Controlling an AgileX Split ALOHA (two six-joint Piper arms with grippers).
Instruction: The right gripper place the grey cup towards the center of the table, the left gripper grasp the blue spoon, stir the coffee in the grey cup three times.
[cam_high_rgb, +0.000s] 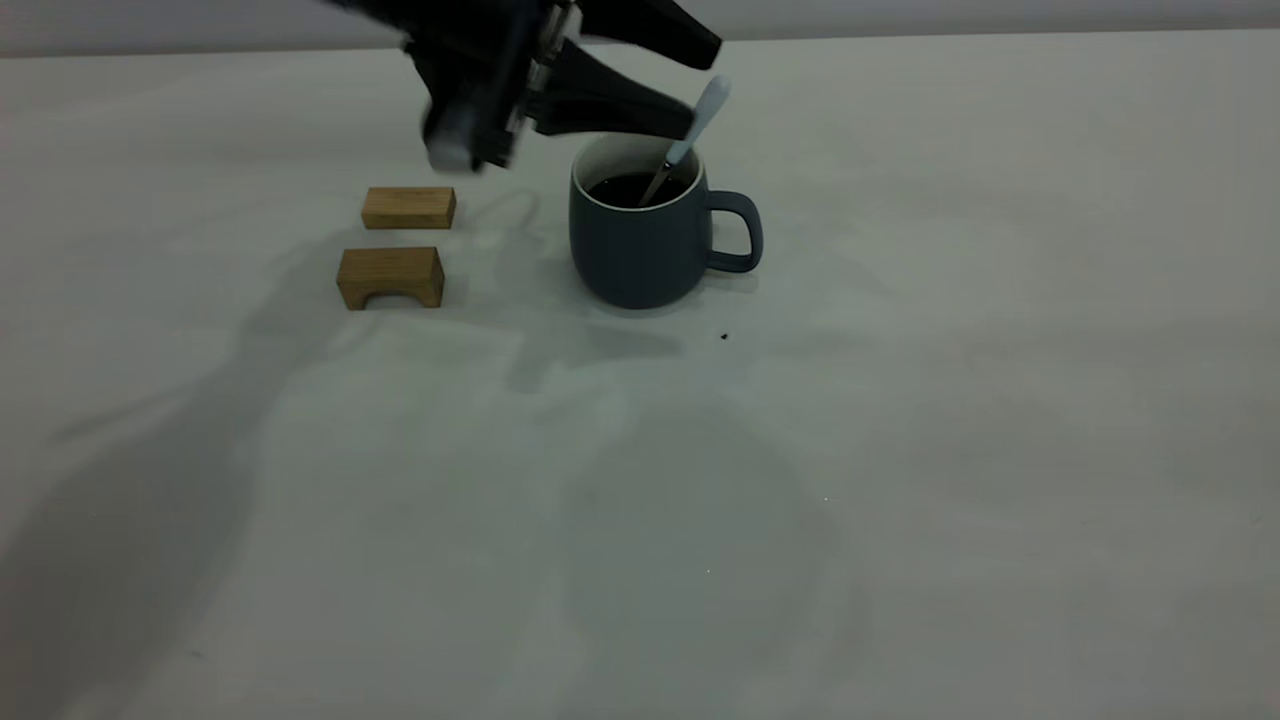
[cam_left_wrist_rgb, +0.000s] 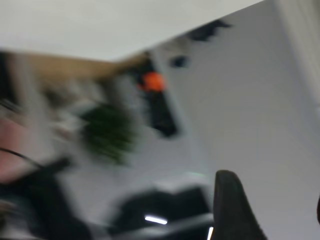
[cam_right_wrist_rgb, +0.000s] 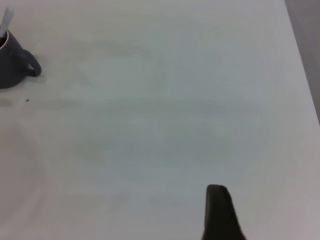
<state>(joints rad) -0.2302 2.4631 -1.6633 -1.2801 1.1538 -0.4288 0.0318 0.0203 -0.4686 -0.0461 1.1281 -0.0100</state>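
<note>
The grey cup (cam_high_rgb: 640, 245) stands upright near the middle of the table (cam_high_rgb: 900, 450), its handle pointing right, with dark coffee (cam_high_rgb: 632, 188) inside. The blue spoon (cam_high_rgb: 700, 120) leans in the cup, bowl in the coffee and pale handle sticking up over the rim. My left gripper (cam_high_rgb: 705, 88) hovers above and left of the cup, open, and the spoon's handle end shows between its spread fingertips; I cannot tell whether they touch. My right gripper (cam_right_wrist_rgb: 270, 200) is open and empty, far to the right of the cup (cam_right_wrist_rgb: 12, 62).
Two tan wooden blocks lie left of the cup, a flat one (cam_high_rgb: 408, 208) and an arched one (cam_high_rgb: 391, 277). A tiny dark speck (cam_high_rgb: 724, 337) sits just in front of the cup. The left wrist view faces away from the table toward the room.
</note>
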